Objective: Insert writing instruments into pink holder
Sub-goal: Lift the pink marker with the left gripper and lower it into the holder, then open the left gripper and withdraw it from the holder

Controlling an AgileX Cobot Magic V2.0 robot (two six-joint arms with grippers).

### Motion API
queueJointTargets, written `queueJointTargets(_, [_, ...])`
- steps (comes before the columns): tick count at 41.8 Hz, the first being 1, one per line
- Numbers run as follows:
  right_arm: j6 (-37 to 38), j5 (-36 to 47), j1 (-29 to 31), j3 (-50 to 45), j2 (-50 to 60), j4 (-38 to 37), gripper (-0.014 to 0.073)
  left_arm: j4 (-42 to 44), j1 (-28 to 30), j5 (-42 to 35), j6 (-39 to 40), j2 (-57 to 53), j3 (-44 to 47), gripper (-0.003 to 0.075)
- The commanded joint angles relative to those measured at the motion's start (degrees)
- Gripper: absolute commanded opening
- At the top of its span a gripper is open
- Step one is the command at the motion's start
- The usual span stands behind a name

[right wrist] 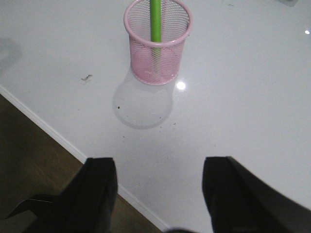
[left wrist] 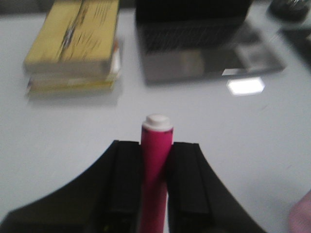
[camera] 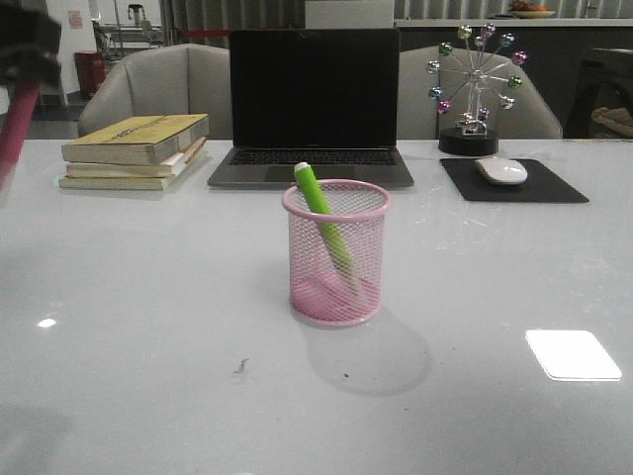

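Note:
The pink holder (camera: 336, 255) stands mid-table with the lime green marker (camera: 324, 220) leaning inside it, white tip above the rim. From the right wrist the same holder (right wrist: 158, 43) and green marker (right wrist: 155, 22) show ahead. My left gripper (left wrist: 156, 160) is shut on the pink-red marker (left wrist: 156, 155), whose white cap pointing out past the fingers. In the front view that marker (camera: 18, 124) hangs blurred at the far left edge, well left of the holder. My right gripper (right wrist: 160, 177) is open and holds nothing, over the table's near edge.
A stack of yellow books (camera: 138, 148) lies at the back left, a laptop (camera: 312, 104) behind the holder, a mouse (camera: 501, 170) on a black pad and a ball ornament (camera: 475, 89) at the back right. The table edge (right wrist: 53, 131) and floor show under the right gripper.

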State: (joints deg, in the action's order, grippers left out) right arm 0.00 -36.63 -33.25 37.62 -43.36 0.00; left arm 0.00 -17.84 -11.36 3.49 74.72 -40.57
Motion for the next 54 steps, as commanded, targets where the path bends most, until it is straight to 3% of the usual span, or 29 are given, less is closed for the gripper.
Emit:
queueJointTargets(1, [0.00, 3.49, 0.16, 1.57, 0.50, -0.69, 0.0498, -0.84, -6.06, -17.92, 1.76, -3.03, 1.32, 0.0091])
queueJointTargets(7, [0.00, 3.49, 0.16, 1.57, 0.50, -0.69, 0.0498, -0.84, -16.06, -31.65, 3.49, 0.74, 1.60, 0.0091])
queueJointTargets(13, [0.00, 3.49, 0.16, 1.57, 0.50, -0.69, 0.0498, -0.84, -21.79, -48.68, 3.49, 9.01, 0.89, 0.0091])
queueJointTargets(23, [0.00, 3.42, 0.16, 1.57, 0.50, -0.69, 0.0498, -0.60, -24.48, -58.17, 3.49, 23.18, -4.67, 0.0091])
queueJointTargets(34, [0.00, 3.32, 0.16, 1.57, 0.50, -0.69, 0.0498, 1.84, -24.48, -57.77, 3.49, 30.39, -7.31, 0.0101])
queueJointTargets(43, [0.00, 3.32, 0.16, 1.57, 0.50, -0.69, 0.0498, 2.40, -24.48, -56.07, 3.49, 30.26, -7.31, 0.0357])
queueJointTargets(46, [0.00, 3.32, 0.16, 1.57, 0.50, -0.69, 0.0498, 2.58, -24.48, -54.52, 2.89, 29.51, -7.31, 0.0390])
queueJointTargets(49, [0.00, 3.32, 0.16, 1.57, 0.50, -0.69, 0.0498, 2.89, -24.48, -48.96, 2.73, 27.29, -7.43, 0.0391])
queueJointTargets(54, [0.00, 3.32, 0.16, 1.57, 0.50, -0.69, 0.0498, 3.04, -24.48, -31.20, 2.73, 20.22, -8.82, 0.0391])
